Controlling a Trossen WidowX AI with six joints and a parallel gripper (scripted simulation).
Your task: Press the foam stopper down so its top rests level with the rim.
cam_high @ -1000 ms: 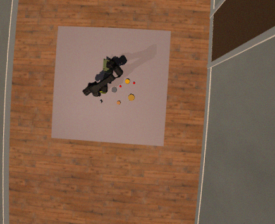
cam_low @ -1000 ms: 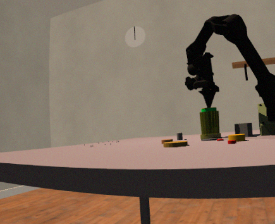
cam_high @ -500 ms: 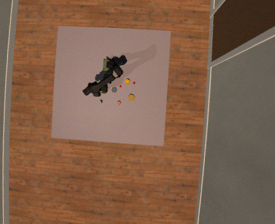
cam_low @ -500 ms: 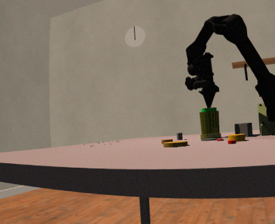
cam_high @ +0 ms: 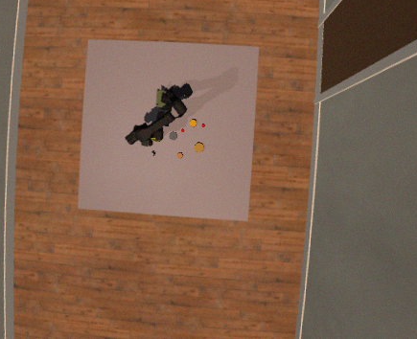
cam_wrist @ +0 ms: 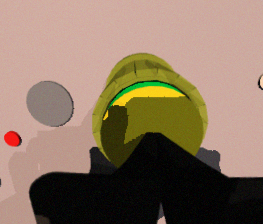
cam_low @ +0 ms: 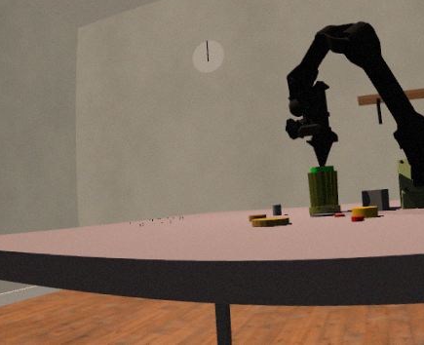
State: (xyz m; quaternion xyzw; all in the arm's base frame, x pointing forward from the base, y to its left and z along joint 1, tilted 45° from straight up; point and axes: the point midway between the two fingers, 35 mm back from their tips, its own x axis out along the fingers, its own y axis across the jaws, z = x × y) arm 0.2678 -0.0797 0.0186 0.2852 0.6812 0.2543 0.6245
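The olive ribbed jar (cam_low: 324, 193) (cam_wrist: 142, 66) stands upright on the table. The foam stopper (cam_low: 322, 170) (cam_wrist: 159, 92) sits in its mouth, with a yellow top and green side. A green band of the stopper shows above the rim in the exterior view, and as a thin crescent in the wrist view. My gripper (cam_low: 322, 165) (cam_wrist: 152, 139) is shut and empty, pointing down over the stopper's middle. Its tips are at or very close to the stopper's top; contact is not clear. The arm hides most of the jar in the top view.
A grey disc (cam_high: 173, 135) (cam_wrist: 49, 103) lies beside the jar. A yellow disc (cam_high: 193, 123) (cam_low: 365, 211), an ochre disc (cam_high: 199, 147) (cam_low: 270, 222), an orange disc (cam_high: 179, 155) and two small red pieces (cam_high: 182, 130) (cam_high: 203, 125) lie farther out. A grey block (cam_low: 375, 199) stands near the arm's base.
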